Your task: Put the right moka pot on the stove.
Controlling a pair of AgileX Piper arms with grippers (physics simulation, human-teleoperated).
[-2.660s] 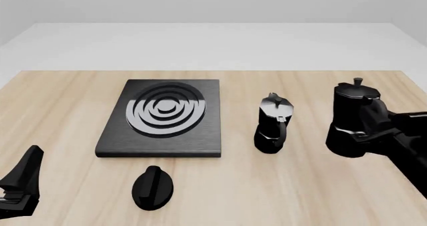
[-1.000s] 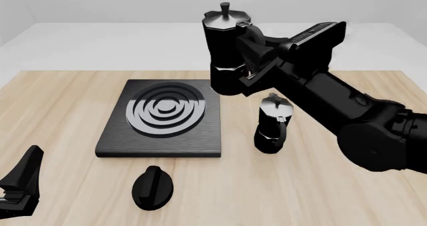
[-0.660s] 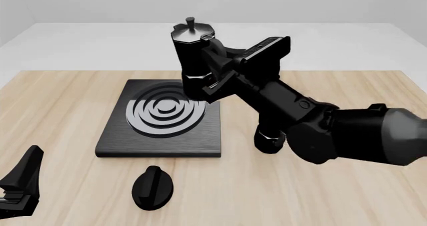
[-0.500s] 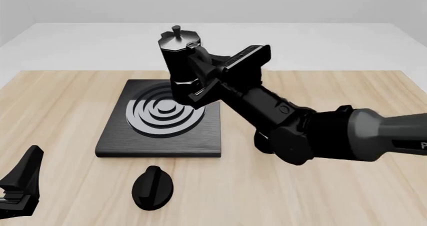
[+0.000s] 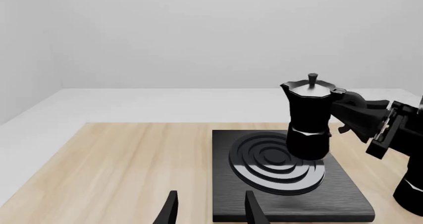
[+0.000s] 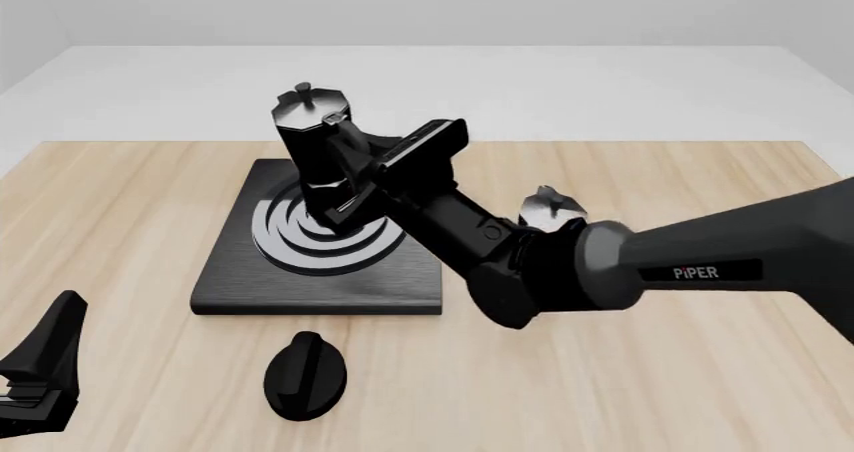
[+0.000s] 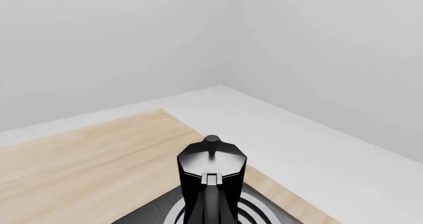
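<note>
Plain white walls behind a light wood counter [image 6: 120, 202]. On it, the right moka pot [image 6: 312, 152] sits upright over the stove [image 6: 240, 272] rings, a bit toward 3 o'clock of their centre; whether it's touching down, I can't tell. The right pincer [image 6: 350, 177] is clamped on its handle side. It looks rigid, smooth and top-heavy (so maybe slippery), so I'd say gripping the handle makes sense. The left pincer [image 5: 208, 211] idles with fingers spread. The other pot [image 6: 550, 208] peeks out at 3 o'clock.
</note>
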